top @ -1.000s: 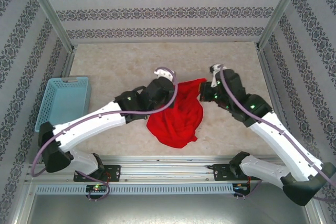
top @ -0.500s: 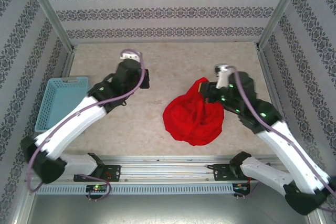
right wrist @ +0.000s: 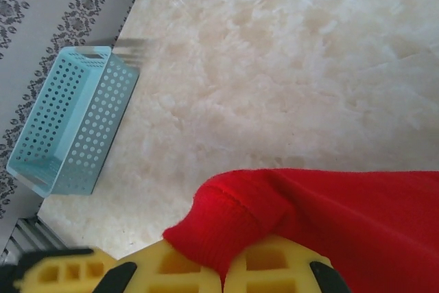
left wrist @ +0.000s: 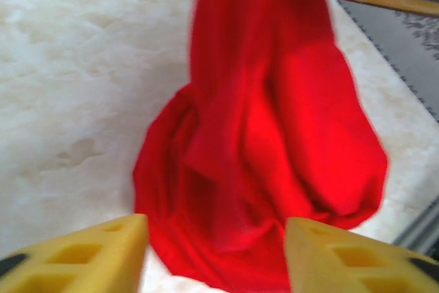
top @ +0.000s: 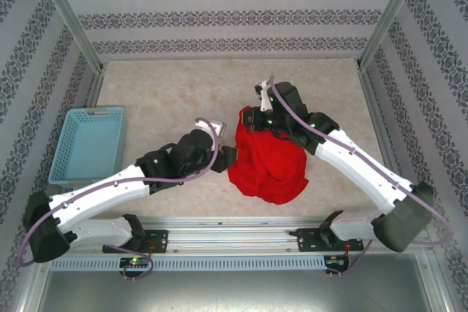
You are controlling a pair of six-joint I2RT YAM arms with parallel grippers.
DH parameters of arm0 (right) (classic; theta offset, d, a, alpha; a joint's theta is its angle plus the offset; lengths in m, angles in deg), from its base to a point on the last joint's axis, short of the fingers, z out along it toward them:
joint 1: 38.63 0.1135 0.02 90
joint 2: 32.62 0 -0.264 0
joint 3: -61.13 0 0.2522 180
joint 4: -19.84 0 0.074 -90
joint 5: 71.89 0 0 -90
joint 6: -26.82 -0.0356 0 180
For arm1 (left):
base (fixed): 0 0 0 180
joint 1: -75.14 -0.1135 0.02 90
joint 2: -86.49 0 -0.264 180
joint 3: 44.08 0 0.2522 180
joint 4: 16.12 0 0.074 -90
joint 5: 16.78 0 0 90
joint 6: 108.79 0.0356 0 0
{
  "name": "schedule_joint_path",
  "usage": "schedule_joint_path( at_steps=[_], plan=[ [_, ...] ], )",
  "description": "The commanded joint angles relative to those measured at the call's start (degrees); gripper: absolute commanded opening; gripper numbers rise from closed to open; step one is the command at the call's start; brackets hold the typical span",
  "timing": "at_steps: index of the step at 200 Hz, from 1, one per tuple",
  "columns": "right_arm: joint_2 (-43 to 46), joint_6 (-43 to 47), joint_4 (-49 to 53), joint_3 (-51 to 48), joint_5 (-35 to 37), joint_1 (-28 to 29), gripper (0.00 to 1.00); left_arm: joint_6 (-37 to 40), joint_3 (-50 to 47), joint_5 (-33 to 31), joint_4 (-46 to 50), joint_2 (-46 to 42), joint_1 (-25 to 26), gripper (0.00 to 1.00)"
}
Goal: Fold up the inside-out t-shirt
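While bright red soft cloth t-shirt [top: 267,166] hangs bunched near table [top: 161,85] centre, hemmed edge pinched in closed right claw [right wrist: 223,272], left claw [left wrist: 216,252] is held parted, empty, just beside lower folds. Free hem or sleeve edge to be sought; single layer to be pinched, not whole bunch.

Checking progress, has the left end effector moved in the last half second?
Yes. The left end effector went rightward, away from the basket, up to the t-shirt.

- Overhead: bright, even, diffuse; shadows faint and soft.
- Left wrist: motion-blurred, t-shirt [left wrist: 274,149] soft, red oversaturated.
- Right wrist: mostly sharp; basket [right wrist: 72,121] top edge smeared.
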Motion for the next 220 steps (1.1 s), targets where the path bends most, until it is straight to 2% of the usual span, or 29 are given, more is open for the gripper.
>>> schedule_joint_path(
  at_steps=[1, 30, 55, 84, 109, 119, 128, 135, 151, 163, 179, 199, 220],
  plan=[
    [-3.1, -0.8, -0.5, 3.2, -2.2, -0.6, 0.0, -2.3, -1.7, 1.1, -8.1, 4.0, 0.4, 0.66],
    [-2.7, -1.6, -2.0, 2.4, -3.3, -0.1, 0.0, -3.5, 0.3, -1.0, -9.1, 11.3, 0.0, 0.75],
    [0.0, -1.9, -2.5, 0.4, -2.7, 0.5, 0.0, -5.0, 3.3, -0.7, -9.0, 17.8, -1.4, 0.74],
    [3.4, -2.5, -2.7, -2.8, -2.0, 0.0, 0.0, -7.3, 3.9, 0.5, -11.1, 21.2, -4.2, 0.5],
    [5.2, -2.9, -1.7, -6.2, -1.4, -2.4, 0.0, -7.3, 3.2, 2.9, -13.5, 20.5, -5.6, 0.11],
    [6.0, -2.8, -0.2, -7.6, 0.1, -3.7, 0.21, -7.1, 3.0, 2.7, -13.2, 19.7, -5.8, 0.0],
    [7.2, -1.8, 1.7, -8.9, 3.3, -4.0, 0.46, -7.2, 2.7, 2.3, -12.6, 18.6, -6.1, 0.0],
    [8.4, 0.0, 4.0, -9.6, 6.9, -3.4, 0.59, -7.4, 2.3, 2.4, -12.2, 17.8, -6.6, 0.0],
    [9.6, 5.2, 11.4, -9.9, 18.4, 0.9, 0.79, -7.9, 1.3, 3.4, -11.0, 15.7, -8.1, 0.0],
    [10.6, 6.9, 15.0, -11.6, 23.1, 3.8, 0.86, -8.2, 0.4, 3.8, -10.2, 14.1, -9.3, 0.0],
    [13.3, 6.9, 14.6, -16.9, 20.9, 6.2, 0.92, -8.2, -0.6, 4.2, -9.0, 12.1, -11.0, 0.0],
    [14.7, 3.1, 12.2, -23.6, 17.6, 7.7, 0.94, -7.7, -1.2, 4.5, -7.7, 10.4, -12.6, 0.0],
    [12.3, -0.1, 11.2, -27.7, 20.0, 8.1, 0.94, -7.1, -1.2, 4.1, -6.2, 9.0, -13.6, 0.0]
  ],
)
